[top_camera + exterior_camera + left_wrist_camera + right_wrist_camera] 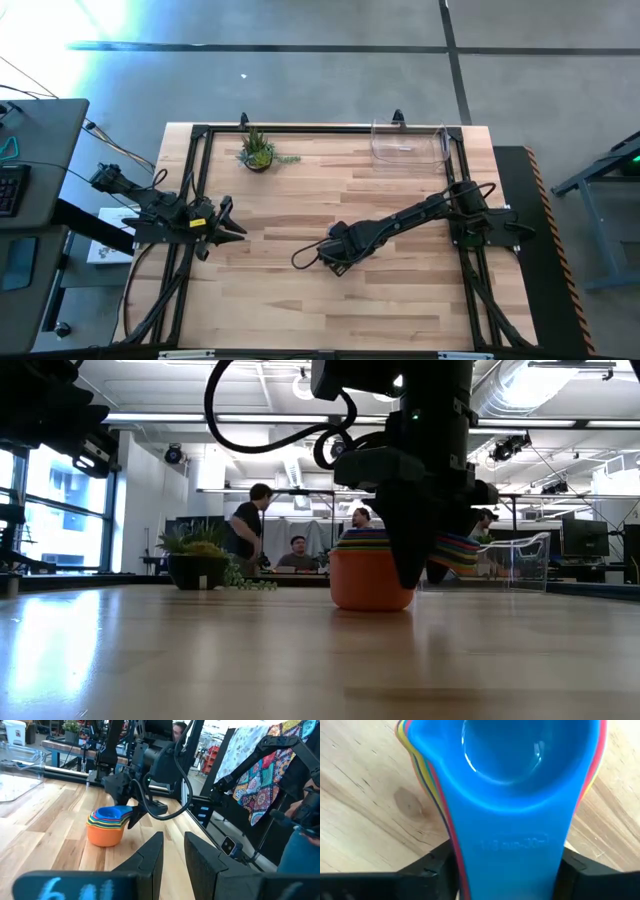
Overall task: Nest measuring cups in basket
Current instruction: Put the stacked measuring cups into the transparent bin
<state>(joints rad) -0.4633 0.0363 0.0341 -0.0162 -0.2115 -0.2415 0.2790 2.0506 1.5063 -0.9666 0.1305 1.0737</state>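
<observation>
Item one: nested stack of small plastic measuring cups [107, 824], orange-red cup outermost, blue on top, is sitting on the pale wooden table [300, 300] near its middle. I am seeing the right gripper [351, 250] closing its fingers around the stack's flat handles, one finger at each side.

Item two: clear rectangular plastic basket [408, 143] is standing at the table's far right corner, well apart from the cups.

Item three: left gripper [231, 219] is waiting at the left edge, fingers [148, 860] slightly apart, holding nothing.

Item four: small potted green plant [258, 152] is resting near the far edge.
</observation>
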